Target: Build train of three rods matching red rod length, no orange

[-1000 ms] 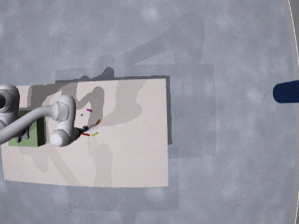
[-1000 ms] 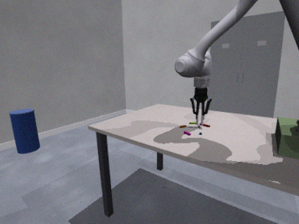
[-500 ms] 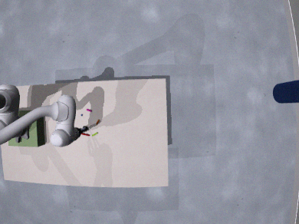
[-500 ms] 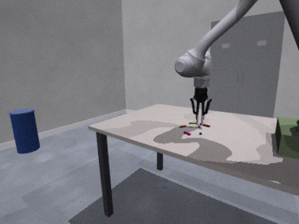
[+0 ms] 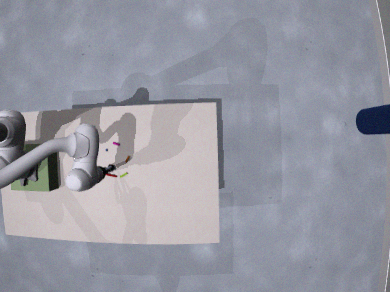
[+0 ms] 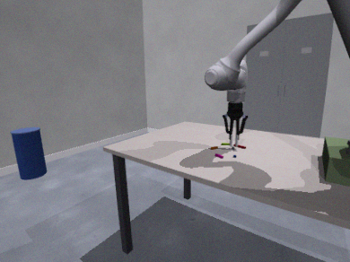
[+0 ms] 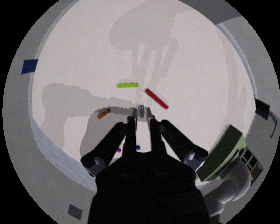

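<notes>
My gripper (image 6: 233, 146) is down at the table top with its fingers narrow but apart. In the wrist view a grey rod (image 7: 143, 112) lies flat between the fingertips; the fingers stand on either side of it and do not press it. The red rod (image 7: 156, 97) lies just beyond to the right and the lime rod (image 7: 128, 85) further ahead. The orange rod (image 7: 104, 113) lies to the left, well away from the grey rod. A magenta rod (image 5: 116, 143) and a small blue rod (image 5: 107, 150) lie apart from the others.
A green block (image 6: 336, 166) stands on the table near the arm's base. The table edge (image 6: 135, 154) is some way off from the rods. A blue barrel (image 6: 29, 152) stands on the floor, far from the table.
</notes>
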